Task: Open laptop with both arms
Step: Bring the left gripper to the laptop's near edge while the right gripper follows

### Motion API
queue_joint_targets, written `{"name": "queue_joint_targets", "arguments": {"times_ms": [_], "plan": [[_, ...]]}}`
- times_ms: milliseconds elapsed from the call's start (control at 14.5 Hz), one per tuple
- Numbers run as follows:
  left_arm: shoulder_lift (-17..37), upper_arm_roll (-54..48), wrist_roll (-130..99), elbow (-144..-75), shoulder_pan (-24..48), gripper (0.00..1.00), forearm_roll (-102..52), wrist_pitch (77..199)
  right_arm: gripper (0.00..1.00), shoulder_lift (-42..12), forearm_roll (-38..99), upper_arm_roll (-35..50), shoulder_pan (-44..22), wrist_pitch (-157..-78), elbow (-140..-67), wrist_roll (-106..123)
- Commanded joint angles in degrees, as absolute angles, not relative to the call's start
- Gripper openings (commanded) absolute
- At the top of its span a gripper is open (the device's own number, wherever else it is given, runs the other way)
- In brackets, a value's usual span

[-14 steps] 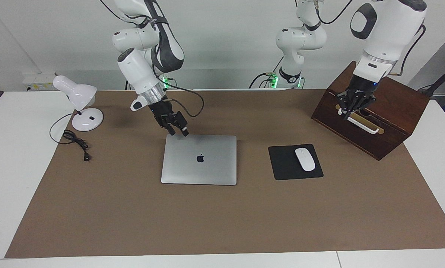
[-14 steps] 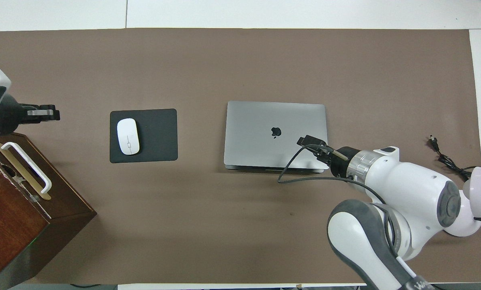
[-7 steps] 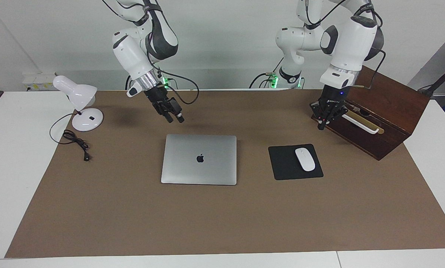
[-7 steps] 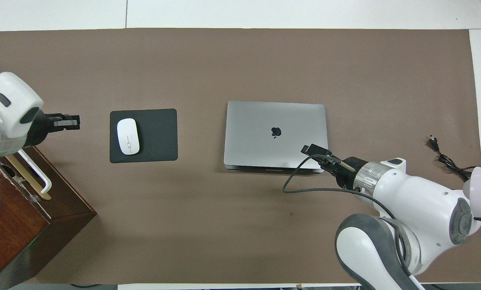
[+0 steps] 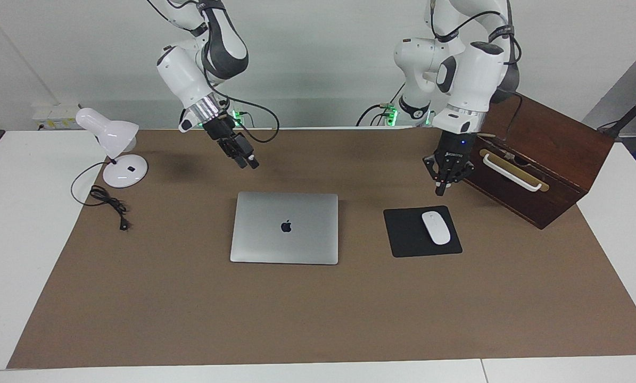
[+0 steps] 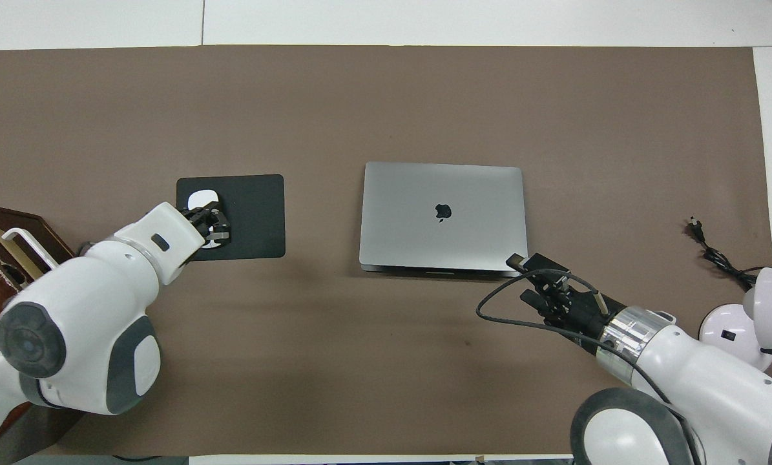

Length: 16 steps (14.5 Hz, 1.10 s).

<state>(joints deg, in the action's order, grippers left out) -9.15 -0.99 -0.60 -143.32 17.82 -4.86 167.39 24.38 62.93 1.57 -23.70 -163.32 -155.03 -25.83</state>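
The silver laptop lies closed and flat on the brown mat, its logo facing up. My right gripper hangs open in the air above the mat, just off the laptop's corner nearest the robots at the right arm's end, and touches nothing. My left gripper points down, shut and empty, over the mouse pad. In the overhead view it covers part of the mouse.
A black mouse pad with a white mouse lies beside the laptop. A wooden box with a white handle stands at the left arm's end. A white desk lamp and its cord are at the right arm's end.
My right gripper rose from the laptop's near corner and drew back toward the robots. My left gripper came down from high beside the box and swung over toward the mouse pad.
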Motion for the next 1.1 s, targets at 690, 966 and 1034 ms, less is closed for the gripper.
{"name": "queue_joint_targets", "arguments": {"times_ms": [690,966,1034], "plan": [[-0.5,-0.2,1.1,-154.0,32.2,0.00,-5.7,194.6,0.94,20.3,74.3,9.4,-30.8,-174.8,-157.7,-39.8],[4.0,-0.2,0.4,-154.2,35.3,0.00,-5.8,200.7,0.94,15.6,75.1,9.4,-32.2,-176.1,-157.2,-39.0],[4.1,-0.1,0.4,-154.1,36.4,0.00,-5.8,200.7,0.94,14.3,75.1,9.4,-32.2,-176.3,-156.7,-39.0]]}}
